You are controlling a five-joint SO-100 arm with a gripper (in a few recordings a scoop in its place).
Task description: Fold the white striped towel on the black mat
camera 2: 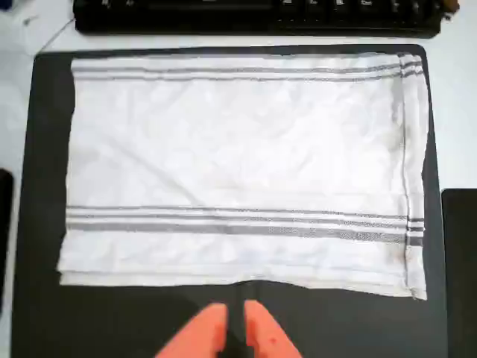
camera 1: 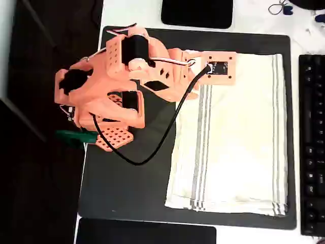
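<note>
Black mat on the white surface carried the towel (camera 2: 246, 171), long axis crosswise, lying at twelve o'clock from the end effector (camera 2: 237, 328), whose fingers were nearly closed, empty.

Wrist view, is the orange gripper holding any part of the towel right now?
No, nothing is held. The gripper is nearly closed over the black mat, just short of the white striped towel.
</note>
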